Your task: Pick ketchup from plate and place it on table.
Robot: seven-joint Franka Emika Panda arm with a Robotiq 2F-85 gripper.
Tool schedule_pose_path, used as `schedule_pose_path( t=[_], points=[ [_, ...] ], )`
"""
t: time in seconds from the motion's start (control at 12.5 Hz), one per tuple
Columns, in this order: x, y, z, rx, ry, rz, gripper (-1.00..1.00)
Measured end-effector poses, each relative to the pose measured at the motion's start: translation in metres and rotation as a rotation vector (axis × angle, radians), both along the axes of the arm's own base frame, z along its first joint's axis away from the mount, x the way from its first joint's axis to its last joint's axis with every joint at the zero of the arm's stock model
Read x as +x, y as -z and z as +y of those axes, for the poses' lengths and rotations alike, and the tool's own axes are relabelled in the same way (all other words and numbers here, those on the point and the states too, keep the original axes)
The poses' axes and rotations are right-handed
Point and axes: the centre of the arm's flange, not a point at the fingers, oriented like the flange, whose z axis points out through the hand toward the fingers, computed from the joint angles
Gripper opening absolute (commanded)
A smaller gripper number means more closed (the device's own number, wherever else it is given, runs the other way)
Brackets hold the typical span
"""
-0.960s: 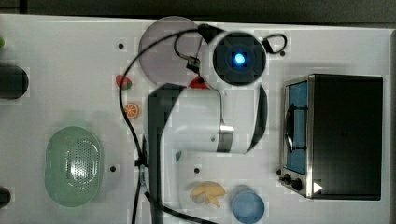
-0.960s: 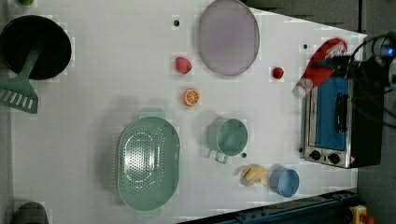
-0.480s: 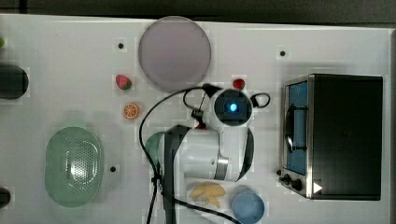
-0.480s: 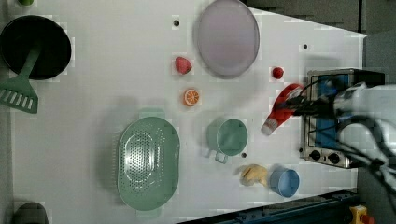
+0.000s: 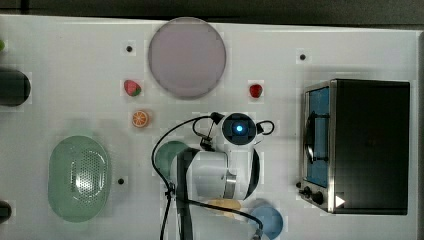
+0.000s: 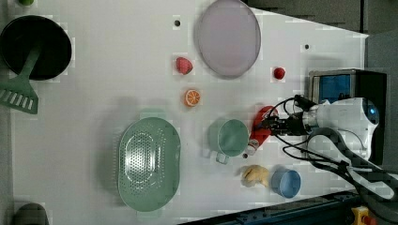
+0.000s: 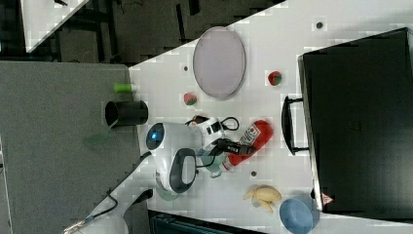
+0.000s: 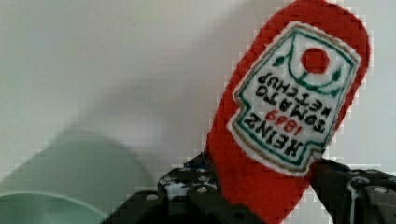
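One white tabletop (image 6: 117,56) carries everything here, and, reading the left view from its left side, a black round pan (image 6: 35,47) with a green spatula (image 6: 19,89) sits in the upper corner. Further along lies a pale-green perforated basket (image 6: 149,162), and beyond it a strawberry toy (image 6: 183,65) and an orange slice (image 6: 192,97). The greyish-lilac plate (image 6: 228,37) rests near the far edge with nothing on it. Below it stands a green cup (image 6: 228,137). Just to the left view's right of that cup is the ketchup (image 6: 261,127), a red bottle with a white label, well apart from the plate and low over the tabletop; whether it touches the surface cannot be told. The gripper (image 6: 277,125) has its black fingers (image 8: 196,184) pinching the bottle on both sides near its lower body, as the wrist view shows with the label (image 8: 294,98) standing between them. In the right view the ketchup (image 7: 251,139) lies slantwise between the green cup and the handle of the black oven (image 7: 355,117). Below the bottle in the left view lie a yellowish banana bunch (image 6: 255,175) and a blue bowl (image 6: 286,182). A small red toy (image 6: 279,72) sits near the oven, and the white arm (image 6: 347,117) reaches in from the left view's right.
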Motion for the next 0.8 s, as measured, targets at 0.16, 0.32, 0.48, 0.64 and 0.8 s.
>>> schedule_pose_path(
  t=[0.16,0.32,0.48,0.64,0.8],
  points=[
    [0.002,0.008,-0.002,-0.002,0.007,-0.028,0.68],
    [0.004,0.006,-0.002,-0.004,0.008,-0.042,1.00],
    [0.013,-0.010,-0.002,-0.005,0.015,-0.070,1.00],
    [0.025,-0.038,-0.001,-0.013,0.040,-0.093,1.00],
    [0.041,-0.094,0.002,-0.032,0.127,-0.123,1.00]
  ],
)
